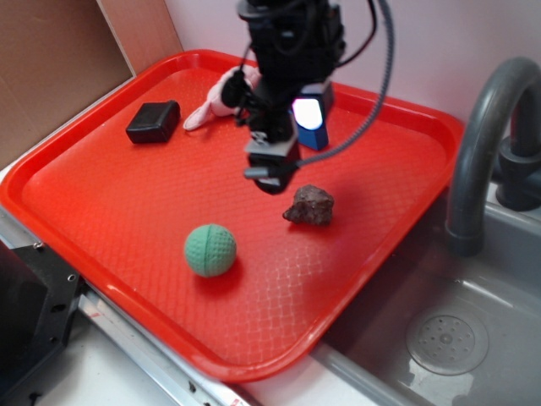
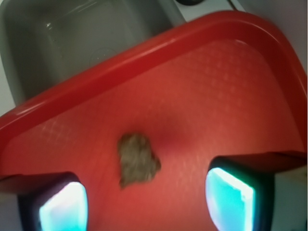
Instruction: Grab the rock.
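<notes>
While its jaws stand spread wide with nothing between them, the black gripper (image 2: 147,204) of a WidowX arm hangs above a red tray (image 1: 101,190) without touching anything on it. The wrist view shows the two fingertips (image 2: 230,199), their pads glowing pale blue-white, one at each lower corner of the picture. The rock (image 2: 138,159), a jagged brown-grey lump with rough reddish patches, lies on the tray floor below and slightly ahead of the open gap, nearer the finger seen at the picture's left than the other. From the exterior camera the rock (image 1: 309,205) sits just beside and beneath the gripper's lower end, apart from it.

A green dimpled ball (image 1: 210,249) rests on the tray on the side of the jaws toward the exterior camera, near the rock but not touching it. A smooth black rounded block (image 1: 154,122) lies well apart from the jaws, toward the tray's back-left corner in that view. A pink soft toy (image 1: 215,103) is partly hidden behind the arm. Beyond the tray's far rim, ahead of the jaws in the wrist view, sits a grey sink (image 2: 72,43), with a grey faucet (image 1: 482,144) arching over it in the exterior view.
</notes>
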Robot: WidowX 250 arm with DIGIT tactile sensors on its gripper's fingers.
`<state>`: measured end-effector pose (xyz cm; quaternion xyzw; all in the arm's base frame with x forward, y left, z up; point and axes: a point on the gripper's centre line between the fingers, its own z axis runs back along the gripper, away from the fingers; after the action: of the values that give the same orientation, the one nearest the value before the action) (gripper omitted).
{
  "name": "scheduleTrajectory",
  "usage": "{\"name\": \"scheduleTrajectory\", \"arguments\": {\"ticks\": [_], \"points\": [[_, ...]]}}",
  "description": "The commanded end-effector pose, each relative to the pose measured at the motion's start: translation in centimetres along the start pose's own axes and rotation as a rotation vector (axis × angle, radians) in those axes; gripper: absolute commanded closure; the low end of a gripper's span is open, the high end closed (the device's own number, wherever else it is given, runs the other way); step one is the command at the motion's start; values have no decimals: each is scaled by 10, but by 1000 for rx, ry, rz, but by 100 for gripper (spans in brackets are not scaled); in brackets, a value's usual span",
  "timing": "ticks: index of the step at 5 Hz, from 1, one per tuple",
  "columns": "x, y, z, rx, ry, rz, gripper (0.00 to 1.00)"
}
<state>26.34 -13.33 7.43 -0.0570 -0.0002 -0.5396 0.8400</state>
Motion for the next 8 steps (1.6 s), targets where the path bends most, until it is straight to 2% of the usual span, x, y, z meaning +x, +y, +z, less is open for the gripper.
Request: {"name": "scheduleTrajectory", "arguments": {"ticks": [1, 4, 5, 7, 8], "points": [[17, -17, -15, -15, -9, -83, 0], [15, -28, -48, -23, 100, -92, 0], [13, -29, -53, -15, 135, -70, 100], [10, -29, -58, -8, 158, -60, 100], [3, -20, -24, 15, 102, 126, 100]]}}
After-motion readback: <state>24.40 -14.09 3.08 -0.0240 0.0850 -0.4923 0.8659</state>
